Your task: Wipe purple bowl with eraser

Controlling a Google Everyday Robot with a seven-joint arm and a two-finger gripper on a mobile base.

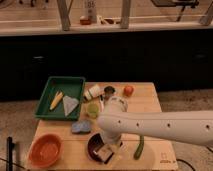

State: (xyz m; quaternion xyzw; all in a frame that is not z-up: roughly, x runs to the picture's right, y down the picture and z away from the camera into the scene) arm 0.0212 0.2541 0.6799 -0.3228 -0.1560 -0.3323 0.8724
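The purple bowl point(95, 146), dark and shallow, sits near the front edge of the wooden table point(150, 107). My white arm reaches in from the right and bends down over the bowl. The gripper point(106, 148) points down into the bowl, its dark tip covering the bowl's right half. The eraser point(104, 154), a small pale tan block, is at the gripper's tip and is held above the bowl near its front rim. The gripper looks shut on it.
An orange bowl point(45, 150) stands at the front left and a blue-grey pad point(81, 127) lies behind the purple bowl. The green tray point(74, 82) holds two pale items. A green cup point(92, 110), white bottle point(92, 93), metal cup point(109, 91), orange fruit point(128, 90) and green pepper point(139, 147) stand around the arm.
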